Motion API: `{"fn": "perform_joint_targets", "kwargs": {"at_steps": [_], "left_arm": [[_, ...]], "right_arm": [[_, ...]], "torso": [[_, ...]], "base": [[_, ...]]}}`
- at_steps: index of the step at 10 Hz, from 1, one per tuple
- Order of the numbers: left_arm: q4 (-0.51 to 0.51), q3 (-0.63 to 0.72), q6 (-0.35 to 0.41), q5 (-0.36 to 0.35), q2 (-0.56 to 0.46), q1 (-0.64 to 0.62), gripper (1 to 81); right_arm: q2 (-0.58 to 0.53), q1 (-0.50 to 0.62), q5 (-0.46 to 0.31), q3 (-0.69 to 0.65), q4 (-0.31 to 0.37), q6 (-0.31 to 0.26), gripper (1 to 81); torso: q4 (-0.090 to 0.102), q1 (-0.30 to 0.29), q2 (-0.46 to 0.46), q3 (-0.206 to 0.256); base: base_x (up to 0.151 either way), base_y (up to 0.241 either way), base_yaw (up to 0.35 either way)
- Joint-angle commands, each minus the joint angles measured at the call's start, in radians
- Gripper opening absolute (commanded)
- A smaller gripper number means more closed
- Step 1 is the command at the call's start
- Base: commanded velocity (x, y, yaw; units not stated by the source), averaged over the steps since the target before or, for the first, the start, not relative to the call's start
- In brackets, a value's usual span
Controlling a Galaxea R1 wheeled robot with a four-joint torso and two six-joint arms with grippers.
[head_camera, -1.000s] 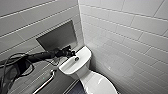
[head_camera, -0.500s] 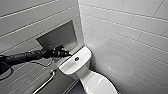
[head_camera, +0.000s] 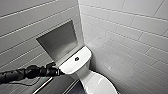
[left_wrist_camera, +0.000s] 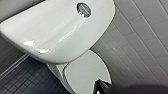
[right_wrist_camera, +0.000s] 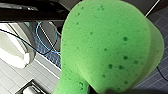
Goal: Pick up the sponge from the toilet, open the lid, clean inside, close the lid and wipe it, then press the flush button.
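"So, what has just changed?"

"Start nearest you. The sponge point(right_wrist_camera: 107, 45) sits bulging and pinched at its base, so your right gripper point(right_wrist_camera: 105, 91) looks clamped on it. The mover is your left gripper point(head_camera: 59, 72). A moment ago it hung higher, against the wall niche point(head_camera: 58, 42). Now it has dropped to about 8 o'clock of the tank, just beside the near corner of the toilet point(head_camera: 83, 75). I cannot tell whether that gripper is apart or together."

"And for the task?"

"My reading is that you are on the flush step. The flush button point(head_camera: 76, 59) lies at about 2 o'clock from the left gripper, apart from it. I cannot say whether it has been pressed."

"What do the views add to each other?"

"The head view sets your arm against the tank. The left wrist view gives you the lid point(left_wrist_camera: 86, 72) lying flat over the bowl, and the button's bright ring. The right wrist view gives you the sponge."
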Motion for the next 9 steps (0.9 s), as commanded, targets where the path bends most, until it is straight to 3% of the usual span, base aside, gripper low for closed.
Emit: {"fn": "perform_joint_targets", "kwargs": {"at_steps": [1,4,6,9], "left_arm": [[0.150,0.118,0.019,-0.034,-0.125,0.198,1.0],[0.320,0.049,0.017,-0.182,-0.056,0.522,1.0],[0.419,-0.087,0.017,-0.282,0.045,0.701,1.0],[0.502,-0.271,0.019,-0.313,0.172,0.847,1.0]], "right_arm": [[0.006,-0.005,-0.024,0.000,-0.017,-0.002,1.0],[0.003,0.005,-0.024,-0.004,-0.016,-0.001,1.0],[0.006,0.007,-0.024,0.000,-0.019,-0.002,1.0],[0.006,0.008,-0.026,-0.003,-0.016,-0.001,1.0]], "torso": [[0.000,0.000,0.000,0.000],[0.000,0.000,0.000,0.000],[0.000,0.000,0.000,0.000],[0.000,0.000,0.000,0.000]], "base": [[0.000,0.000,0.000],[0.000,0.000,0.000],[0.000,0.000,0.000],[0.000,0.000,0.000]]}}
